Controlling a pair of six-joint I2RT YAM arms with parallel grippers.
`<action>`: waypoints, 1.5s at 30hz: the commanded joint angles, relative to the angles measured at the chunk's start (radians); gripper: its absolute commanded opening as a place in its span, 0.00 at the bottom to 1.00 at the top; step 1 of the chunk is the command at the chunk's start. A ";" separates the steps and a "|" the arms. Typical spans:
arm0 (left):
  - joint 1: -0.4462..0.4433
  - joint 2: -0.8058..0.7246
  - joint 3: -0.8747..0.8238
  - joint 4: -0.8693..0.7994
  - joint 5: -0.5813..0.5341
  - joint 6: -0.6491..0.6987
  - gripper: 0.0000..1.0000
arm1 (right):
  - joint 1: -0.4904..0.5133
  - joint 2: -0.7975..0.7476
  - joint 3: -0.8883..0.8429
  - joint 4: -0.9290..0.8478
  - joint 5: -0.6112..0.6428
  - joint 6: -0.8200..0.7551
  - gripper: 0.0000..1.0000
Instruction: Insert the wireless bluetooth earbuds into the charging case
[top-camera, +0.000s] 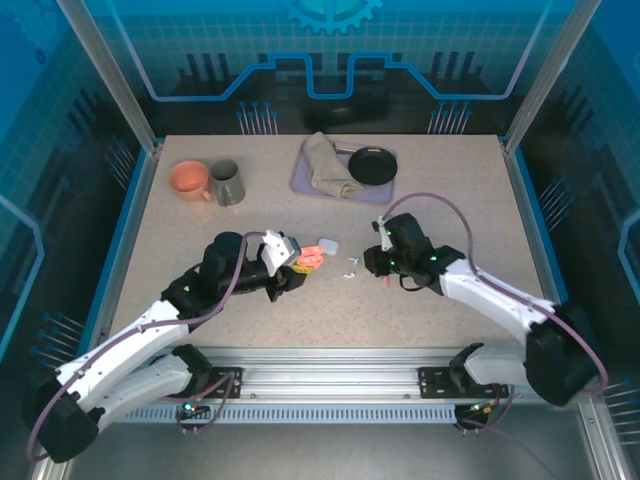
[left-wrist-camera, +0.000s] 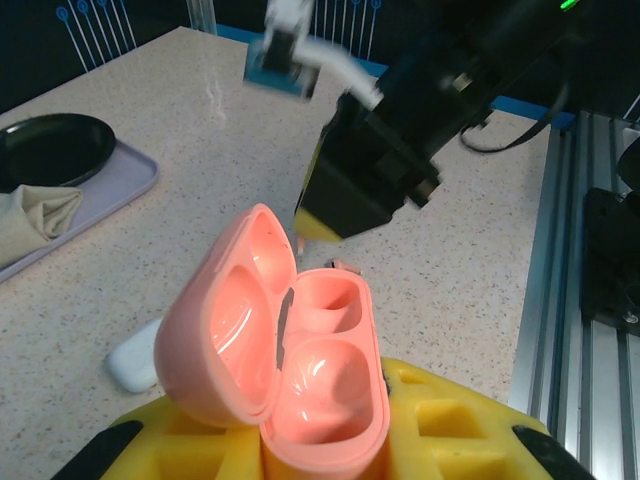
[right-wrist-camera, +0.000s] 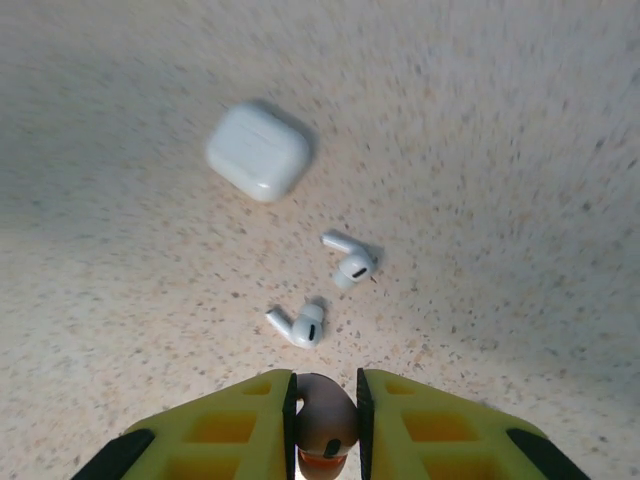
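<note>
My left gripper (left-wrist-camera: 320, 445) is shut on the base of a salmon-pink charging case (left-wrist-camera: 325, 385). The case's lid hangs open to the left and both wells face up. In the top view the left gripper (top-camera: 298, 264) holds the pink case (top-camera: 310, 260) left of table centre. My right gripper (right-wrist-camera: 325, 415) is shut on a salmon-pink earbud (right-wrist-camera: 325, 425), well above the table. Two white earbuds (right-wrist-camera: 350, 262) (right-wrist-camera: 300, 327) lie loose ahead of it. A closed white case (right-wrist-camera: 258, 150) sits beyond them. The right gripper (top-camera: 383, 276) hovers right of the white earbuds (top-camera: 350, 266).
At the back left stand an orange mug (top-camera: 188, 180) and a grey mug (top-camera: 227, 183). A lilac tray (top-camera: 303, 182) at the back centre carries a folded cloth (top-camera: 325, 165) and a black plate (top-camera: 372, 165). A tiny pink piece (left-wrist-camera: 345, 265) lies on the table behind the pink case.
</note>
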 joint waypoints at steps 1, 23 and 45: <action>-0.005 0.013 -0.014 0.092 0.036 -0.058 0.00 | 0.024 -0.137 -0.020 0.024 0.014 -0.167 0.23; -0.011 0.091 0.050 0.200 0.069 -0.147 0.00 | 0.327 -0.332 0.241 0.066 0.120 -0.662 0.24; -0.013 0.048 0.101 0.212 0.169 -0.164 0.00 | 0.519 -0.195 0.326 0.113 0.292 -0.914 0.25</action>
